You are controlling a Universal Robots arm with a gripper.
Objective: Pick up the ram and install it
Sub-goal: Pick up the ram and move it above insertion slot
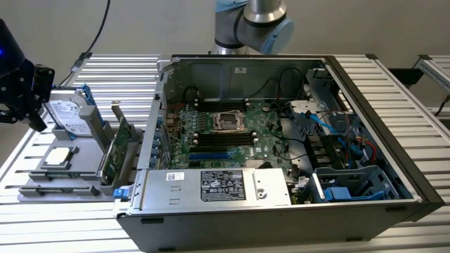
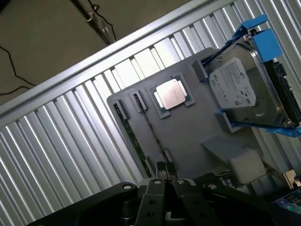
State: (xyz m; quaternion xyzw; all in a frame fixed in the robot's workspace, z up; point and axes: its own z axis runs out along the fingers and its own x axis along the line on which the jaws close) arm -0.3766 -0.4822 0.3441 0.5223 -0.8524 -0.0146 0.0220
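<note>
Wrist view: claw (image 2: pixel 165 184) shut and empty, over the grey tray (image 2: pixel 188 132) where the ram (image 2: pixel 133 139) stands on edge. A clean pick, I judge, wants jaws opened, centred mid-stick and squared to its thin faces.

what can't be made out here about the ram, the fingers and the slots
- ram: wrist view, edge-on in the grey tray, so chips and label are hidden
- gripper: exterior view, cut off by the picture's left edge; how far its fingers are from the tray is unclear
- memory slots: exterior view, too small to tell how their latches stand
</note>
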